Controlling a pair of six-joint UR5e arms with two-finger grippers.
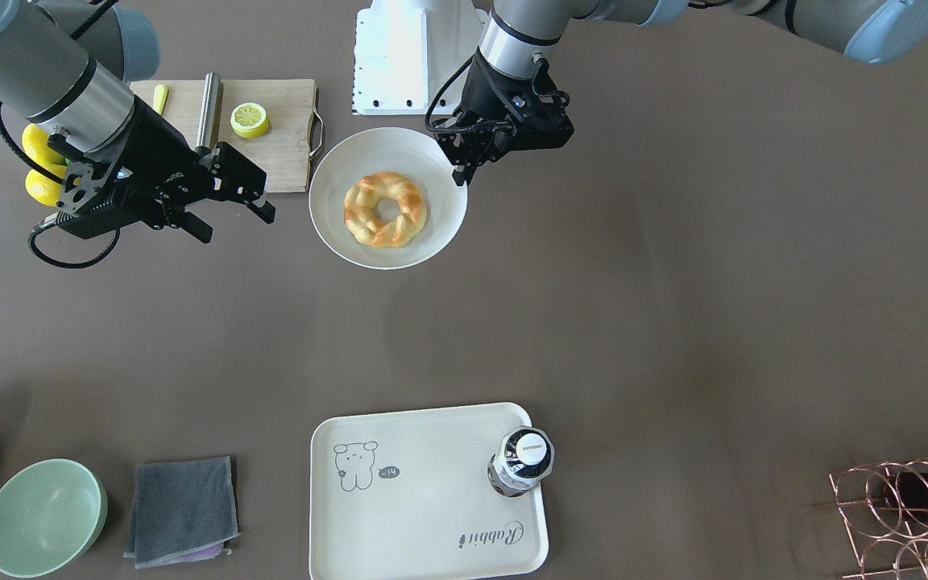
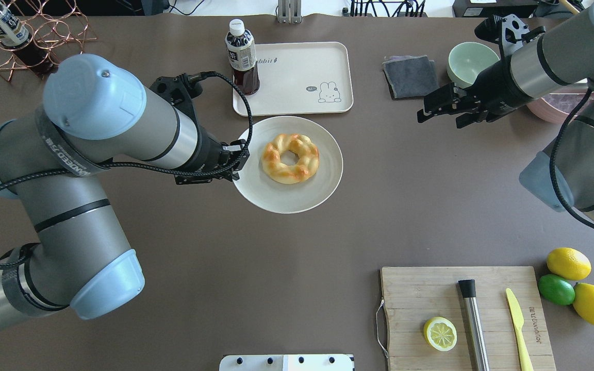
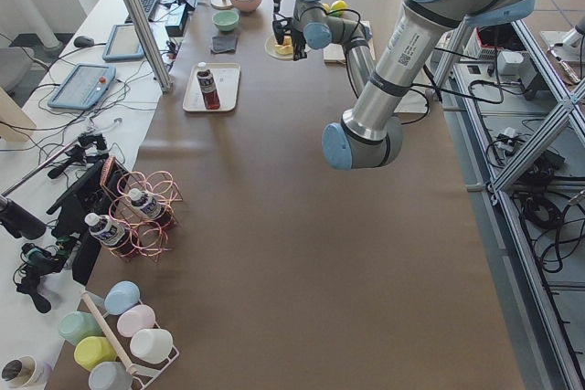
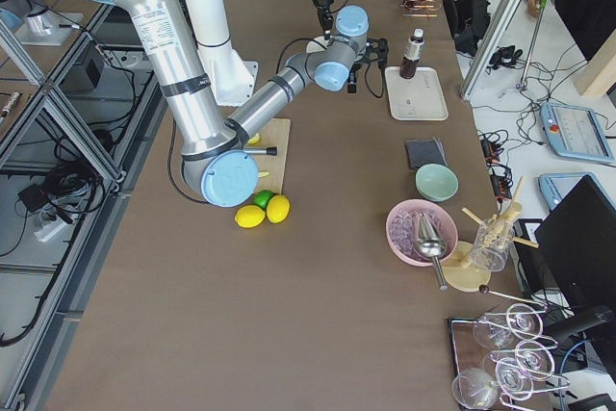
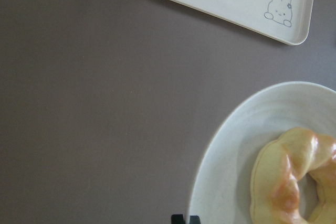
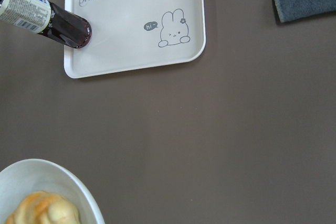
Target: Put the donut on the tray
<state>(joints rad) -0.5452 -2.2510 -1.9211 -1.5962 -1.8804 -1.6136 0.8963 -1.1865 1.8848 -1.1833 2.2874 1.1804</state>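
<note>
Left gripper point(image 2: 236, 154) at rim of round white plate point(image 2: 276, 198); fingers nearly together, holding the plate.
Golden-yellow twisted ring donut point(image 2: 290, 157) sits on the plate just ahead of it. Judgement: stay closed on the rim. Cream-white rabbit-print tray point(image 2: 297, 72) lies beyond; a dark drink bottle point(image 2: 243, 56) takes one corner, the rest is bare. Matte brown table point(image 2: 225, 232). Right gripper point(image 2: 439, 117) spread, empty, well apart.

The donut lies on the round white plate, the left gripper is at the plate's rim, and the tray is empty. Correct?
The tray is not empty: a bottle stands upright in one corner, as the overhead exterior view shows. The donut does lie on the round white plate, left gripper at its rim.
</note>
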